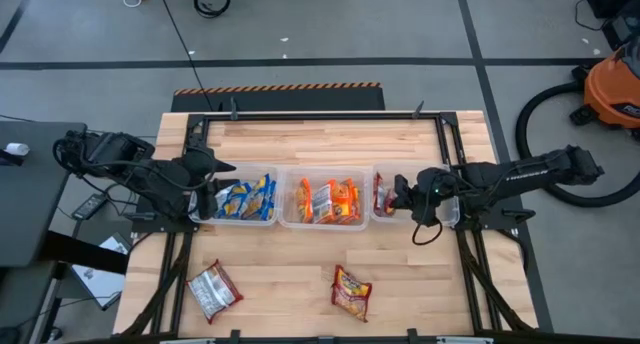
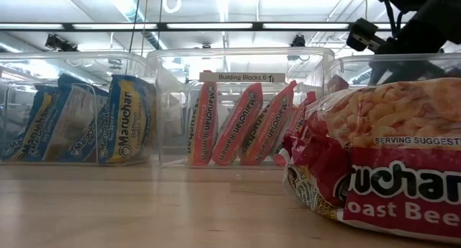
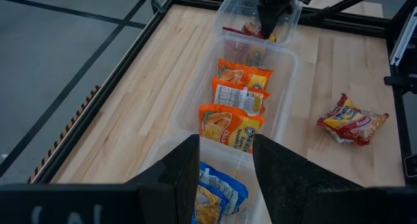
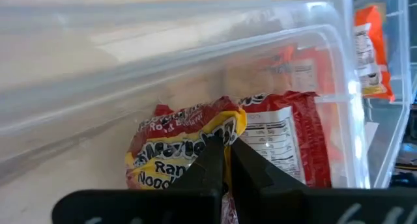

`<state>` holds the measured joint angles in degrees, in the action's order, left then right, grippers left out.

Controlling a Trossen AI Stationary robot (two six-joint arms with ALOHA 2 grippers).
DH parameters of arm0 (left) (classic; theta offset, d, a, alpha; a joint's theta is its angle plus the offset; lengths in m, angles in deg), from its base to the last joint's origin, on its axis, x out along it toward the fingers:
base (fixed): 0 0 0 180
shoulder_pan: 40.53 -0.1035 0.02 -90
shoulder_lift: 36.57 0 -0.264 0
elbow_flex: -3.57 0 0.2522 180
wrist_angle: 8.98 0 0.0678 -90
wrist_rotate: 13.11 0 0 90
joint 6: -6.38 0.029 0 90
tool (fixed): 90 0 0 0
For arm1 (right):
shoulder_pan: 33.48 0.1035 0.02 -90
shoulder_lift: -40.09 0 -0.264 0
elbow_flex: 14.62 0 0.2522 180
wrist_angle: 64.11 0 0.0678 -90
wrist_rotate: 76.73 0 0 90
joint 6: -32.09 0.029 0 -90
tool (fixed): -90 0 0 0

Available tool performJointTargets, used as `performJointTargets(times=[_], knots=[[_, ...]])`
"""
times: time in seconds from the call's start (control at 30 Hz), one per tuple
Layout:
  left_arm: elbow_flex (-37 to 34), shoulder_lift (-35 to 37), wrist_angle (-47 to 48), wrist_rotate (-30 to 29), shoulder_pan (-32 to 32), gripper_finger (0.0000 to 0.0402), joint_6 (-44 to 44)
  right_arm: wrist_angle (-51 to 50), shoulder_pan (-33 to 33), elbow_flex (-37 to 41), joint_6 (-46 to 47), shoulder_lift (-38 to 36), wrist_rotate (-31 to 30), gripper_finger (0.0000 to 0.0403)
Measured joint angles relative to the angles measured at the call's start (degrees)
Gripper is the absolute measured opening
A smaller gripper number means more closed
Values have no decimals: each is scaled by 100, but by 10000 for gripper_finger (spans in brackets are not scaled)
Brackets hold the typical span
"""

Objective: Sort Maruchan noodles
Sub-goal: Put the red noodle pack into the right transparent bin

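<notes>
High view looks straight down; low view sits at tabletop level, very near a packet [image 2: 389,154]; both share the bins [image 1: 320,199].

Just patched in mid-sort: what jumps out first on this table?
Three clear bins sit in a row mid-table, colour-sorted: blue packets on the left, orange packets in the middle, red ones on the right. The right gripper is down in the right-hand bin, shut on a red packet; the left gripper hovers open over the blue bin. Two red packets lie loose on the near table.
</notes>
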<state>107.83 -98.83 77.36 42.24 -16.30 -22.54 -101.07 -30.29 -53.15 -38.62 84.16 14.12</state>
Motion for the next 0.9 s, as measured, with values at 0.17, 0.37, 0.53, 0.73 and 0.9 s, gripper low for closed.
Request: performJointTargets(times=[0.17, 0.37, 0.53, 0.73, 0.9], knots=[[0, 2, 0, 0, 0, 148, -2, -329, -24, -192, -128, 2, -19, 15], [0, 1, 0, 0, 1, 148, 2, -392, -286, -173, -590, 45, -21, 15], [0, 2, 2, 0, 0, 148, 2, -354, -385, -36, -733, 177, 47, 15], [0, 2, 0, 0, 2, 148, -2, -244, -495, -34, -419, 212, 25, 27], [0, 0, 0, 0, 2, 148, 0, -183, -493, -32, -397, 219, 26, 55]])
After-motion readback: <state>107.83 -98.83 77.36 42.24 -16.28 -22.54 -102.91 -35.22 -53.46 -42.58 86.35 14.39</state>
